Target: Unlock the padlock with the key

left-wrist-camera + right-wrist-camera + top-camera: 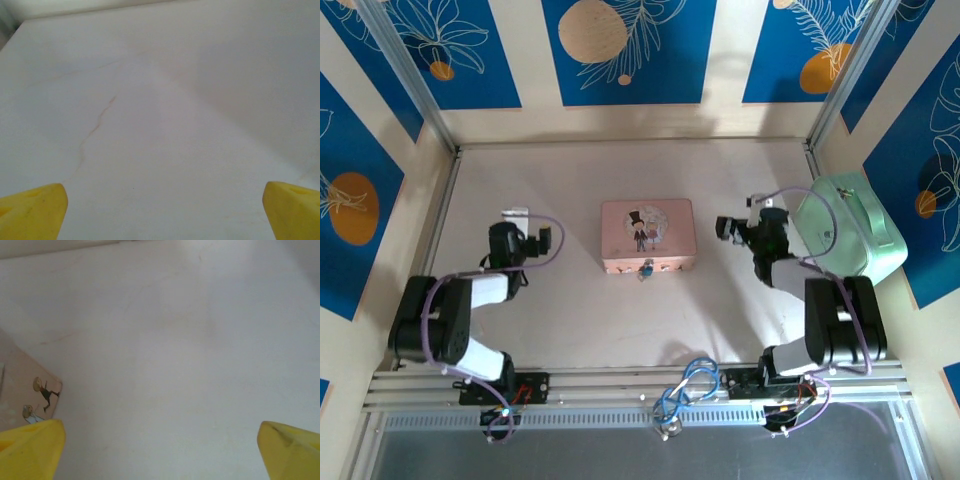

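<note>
Left tool [164,212], right tool [160,450] spread empty, padlock [645,268] between them, against pink box [647,228]

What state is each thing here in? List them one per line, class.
pink tin box, lid shut.
padlock, at the box's front edge; too small to tell if locked.
green case, looks shut.
left gripper, jaws open, empty.
right gripper, jaws open, empty.
</note>
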Action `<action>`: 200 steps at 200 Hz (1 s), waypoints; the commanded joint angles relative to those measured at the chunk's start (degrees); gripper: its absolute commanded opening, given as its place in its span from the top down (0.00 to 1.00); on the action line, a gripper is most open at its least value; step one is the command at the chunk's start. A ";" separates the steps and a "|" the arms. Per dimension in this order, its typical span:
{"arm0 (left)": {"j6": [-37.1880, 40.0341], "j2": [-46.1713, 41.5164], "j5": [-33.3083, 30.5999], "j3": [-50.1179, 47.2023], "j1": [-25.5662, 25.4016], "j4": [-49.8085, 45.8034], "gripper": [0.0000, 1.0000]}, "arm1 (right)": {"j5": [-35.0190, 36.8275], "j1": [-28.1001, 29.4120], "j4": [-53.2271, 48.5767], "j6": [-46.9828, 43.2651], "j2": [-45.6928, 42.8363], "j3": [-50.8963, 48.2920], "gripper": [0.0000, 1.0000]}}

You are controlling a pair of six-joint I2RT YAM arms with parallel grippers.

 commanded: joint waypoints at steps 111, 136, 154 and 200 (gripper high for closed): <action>-34.16 -19.79 4.05 19.42 -35.26 -48.75 0.06 | 25.74 43.04 -58.73 43.80 -15.82 23.80 0.04; -40.55 -19.42 7.27 15.74 -35.36 -49.53 0.12 | 26.75 50.75 -53.29 44.29 -12.31 20.32 0.15; -41.49 -16.70 10.41 16.73 -35.37 -52.46 0.19 | 20.97 49.69 -53.72 48.26 -7.78 20.44 0.18; -47.37 -15.75 15.23 12.83 -35.35 -47.42 0.23 | 18.45 50.19 -51.96 50.20 2.05 22.82 0.30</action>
